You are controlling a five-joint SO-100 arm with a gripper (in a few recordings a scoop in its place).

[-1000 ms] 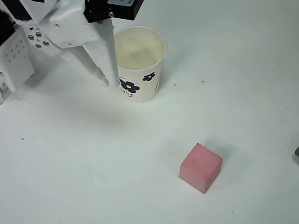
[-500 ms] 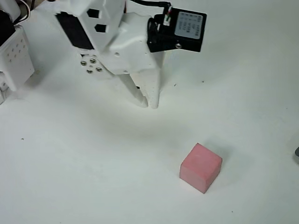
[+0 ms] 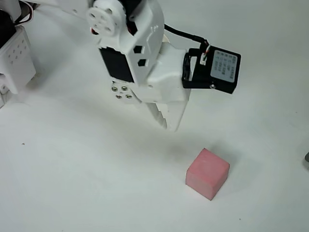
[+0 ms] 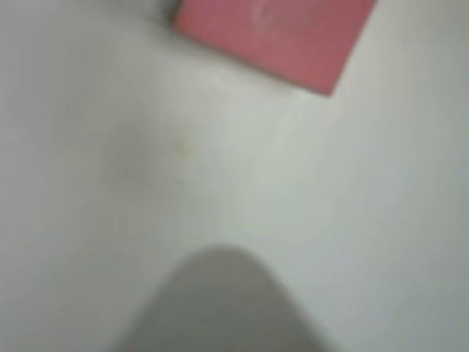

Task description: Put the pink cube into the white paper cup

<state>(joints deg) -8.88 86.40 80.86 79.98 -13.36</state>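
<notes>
Jaws together above the table point(image 3: 72, 159), pink cube point(image 3: 207, 173) nearby, cropped and blurred in wrist view.

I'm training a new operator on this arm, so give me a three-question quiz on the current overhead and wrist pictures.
1. True or false: the small salmon-pink cube is held by the white two-finger hand.
2. In the overhead view, the hand sits where relative to the cube? A) up-left B) down-right C) directly on top
3. Fill in: in the blurred wrist view, the cube shows at the ___ edge.

Key: 1 false, it lies alone on the white table; 2 A; 3 top.
</notes>
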